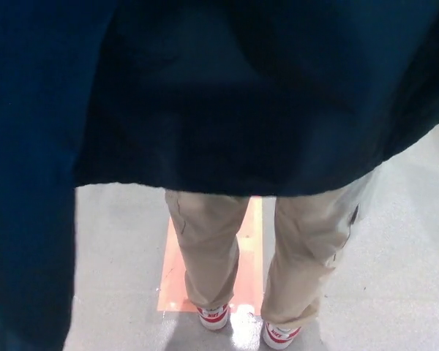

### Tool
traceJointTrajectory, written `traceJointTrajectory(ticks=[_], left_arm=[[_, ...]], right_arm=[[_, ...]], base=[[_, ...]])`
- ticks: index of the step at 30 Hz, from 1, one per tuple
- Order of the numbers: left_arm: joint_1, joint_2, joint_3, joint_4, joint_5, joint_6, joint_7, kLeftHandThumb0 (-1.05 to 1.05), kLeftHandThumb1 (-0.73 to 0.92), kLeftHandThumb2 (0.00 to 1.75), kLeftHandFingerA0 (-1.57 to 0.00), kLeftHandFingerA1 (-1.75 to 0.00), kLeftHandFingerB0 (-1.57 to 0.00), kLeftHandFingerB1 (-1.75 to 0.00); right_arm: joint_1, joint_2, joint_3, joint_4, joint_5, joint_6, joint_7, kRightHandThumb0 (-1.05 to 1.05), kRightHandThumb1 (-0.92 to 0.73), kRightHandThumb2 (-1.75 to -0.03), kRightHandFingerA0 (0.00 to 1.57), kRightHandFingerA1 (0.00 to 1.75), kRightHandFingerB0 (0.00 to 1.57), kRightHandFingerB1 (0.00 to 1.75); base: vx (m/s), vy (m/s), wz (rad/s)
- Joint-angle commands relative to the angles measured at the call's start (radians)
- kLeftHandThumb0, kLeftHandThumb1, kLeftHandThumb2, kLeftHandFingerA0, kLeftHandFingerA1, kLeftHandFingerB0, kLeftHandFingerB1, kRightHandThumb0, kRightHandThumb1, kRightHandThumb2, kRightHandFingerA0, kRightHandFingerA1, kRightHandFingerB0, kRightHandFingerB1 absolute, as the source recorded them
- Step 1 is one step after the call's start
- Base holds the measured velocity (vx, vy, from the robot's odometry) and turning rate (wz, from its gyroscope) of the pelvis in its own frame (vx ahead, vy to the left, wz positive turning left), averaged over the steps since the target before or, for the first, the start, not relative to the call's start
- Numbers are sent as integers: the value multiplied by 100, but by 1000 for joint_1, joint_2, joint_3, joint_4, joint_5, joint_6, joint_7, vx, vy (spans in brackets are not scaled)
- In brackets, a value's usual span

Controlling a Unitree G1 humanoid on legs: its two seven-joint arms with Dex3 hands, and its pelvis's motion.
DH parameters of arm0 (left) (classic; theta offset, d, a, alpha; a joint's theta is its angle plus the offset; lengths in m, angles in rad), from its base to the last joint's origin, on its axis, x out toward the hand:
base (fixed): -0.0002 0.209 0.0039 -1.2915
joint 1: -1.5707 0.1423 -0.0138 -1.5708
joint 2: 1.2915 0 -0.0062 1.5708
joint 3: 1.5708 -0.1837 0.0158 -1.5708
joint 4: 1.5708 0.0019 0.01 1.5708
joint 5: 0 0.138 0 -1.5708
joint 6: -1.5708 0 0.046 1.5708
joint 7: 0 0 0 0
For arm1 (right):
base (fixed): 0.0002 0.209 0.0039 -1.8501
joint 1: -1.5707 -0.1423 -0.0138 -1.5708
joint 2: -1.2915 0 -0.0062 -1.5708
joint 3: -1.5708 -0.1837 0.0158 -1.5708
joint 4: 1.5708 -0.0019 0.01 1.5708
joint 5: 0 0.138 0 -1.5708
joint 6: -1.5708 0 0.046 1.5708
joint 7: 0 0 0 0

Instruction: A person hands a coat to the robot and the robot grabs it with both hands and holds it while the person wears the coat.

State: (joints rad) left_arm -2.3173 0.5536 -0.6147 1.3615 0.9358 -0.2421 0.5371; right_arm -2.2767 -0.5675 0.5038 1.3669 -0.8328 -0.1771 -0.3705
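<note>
Neither robot hand shows in the head view, so the state of the fingers cannot be told; if they grip anything, it happens above or behind the cloth that blocks the camera. That cloth is the coat (227, 95), dark navy, filling the whole upper part of the view from left edge to right edge. A long fold of it, perhaps a sleeve or front panel, hangs down the left side (25, 241) to the bottom of the picture. The lower hem runs roughly level across the middle and rises toward the right. Below the hem stand the person's 2 legs (205, 248) in tan trousers, side by side, with red and white shoes (214, 316) on the grey floor (402, 270). The feet rest at the near end of an orange mat (252, 248) that lies between and behind the legs. The coat looks soft and limp: it drapes in broad folds and keeps no shape of its own, so it will sag wherever it is unsupported. It seems fairly weighty for cloth, and smooth enough to slide through a loose hold. The best places to hold it are likely the collar or shoulders, 1 hand on each side, spread apart so the armholes stay open.
</note>
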Motion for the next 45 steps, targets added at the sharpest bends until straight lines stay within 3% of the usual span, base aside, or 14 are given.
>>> traceJointTrajectory(ticks=[1, 3, 4, 11, 12, 13, 27, 28, 29, 30, 31, 32, 41, 45], left_arm=[[-11, 39, -4, 6, 14, 48, -6, -51, 59, 92, -115, -142, -85, -122], [-13, 38, -11, 6, 22, 64, -18, -43, 74, 65, -83, -175, -71, -151], [-13, 40, -10, 5, 20, 55, -21, -50, 60, 94, -116, -141, -85, -121], [-9, 42, -5, 4, 14, 44, -11, -50, 57, 91, -116, -142, -84, -120], [-15, 40, -12, 4, 21, 55, -19, -46, 72, 64, -83, -175, -73, -154], [-15, 41, -10, 4, 18, 52, -22, -51, 60, 94, -114, -140, -81, -119], [-10, 48, -24, 2, 24, 35, -9, -51, 56, 89, -117, -144, -85, -123], [-10, 46, -21, 2, 21, 42, -13, -48, 74, 63, -70, -128, -72, -102], [-7, 46, -24, 3, 24, 55, -15, -64, 80, 65, -32, -57, -40, -40], [-4, 45, -27, 3, 28, 71, -16, -64, 80, 65, -32, -57, -40, -40], [1, 43, -13, 3, 12, 68, -25, -93, 73, 101, 0, -5, -13, -19], [6, 36, 22, 3, -26, 73, -43, -101, 77, 105, 0, -2, 0, 0], [0, 27, 58, -1, -22, 147, -107, -90, 83, 65, 0, 0, 0, 0], [-3, 36, 51, -3, -16, 145, -114, -105, 76, 106, 0, -9, 0, -2]], right_arm=[[-22, -32, -2, 0, -7, 30, -6, -41, -77, -64, 91, 175, 72, 160], [-23, -29, 0, 1, -10, 35, -2, -41, -78, -64, 91, 175, 71, 160], [-22, -29, 2, 1, -13, 36, -5, -41, -78, -64, 92, 175, 72, 159], [-19, -27, 5, -1, -18, 19, -23, -38, -76, -64, 93, 175, 72, 160], [-21, -29, 7, -1, -22, 17, -24, -39, -76, -64, 93, 175, 72, 159], [-21, -29, 6, -1, -22, 17, -23, -39, -76, -64, 93, 175, 72, 159], [-16, -30, 1, -1, -23, 17, -26, -39, -77, -63, 93, 175, 74, 159], [-16, -27, -13, -1, -9, 26, -30, -45, -76, -69, 92, 175, 81, 153], [-19, -23, -22, 0, 1, 34, 0, -60, -83, -66, 88, 136, 72, 78], [-23, -18, -31, 1, 12, 43, 38, -60, -83, -66, 88, 136, 72, 78], [-29, -12, -41, 3, 23, 56, 93, -91, -72, -105, 3, 45, 10, 36], [-40, -1, -80, 3, 65, 64, 187, -97, -71, -103, 0, 0, 2, 7], [-42, 3, -115, -8, 58, 77, 162, -105, -78, -108, 0, 3, 0, 0], [-35, -11, -119, -10, 54, 77, 138, -104, -79, -109, 0, 4, 0, 0]], base=[[0, 0, 0], [0, 0, 0], [0, 0, 0], [0, 0, 0], [0, 0, 0], [0, 0, 0], [0, 0, 0], [0, 0, 0], [0, 0, 0], [0, 0, 0], [0, 0, 0], [0, 0, 0], [0, 0, 0], [0, 0, 0]])
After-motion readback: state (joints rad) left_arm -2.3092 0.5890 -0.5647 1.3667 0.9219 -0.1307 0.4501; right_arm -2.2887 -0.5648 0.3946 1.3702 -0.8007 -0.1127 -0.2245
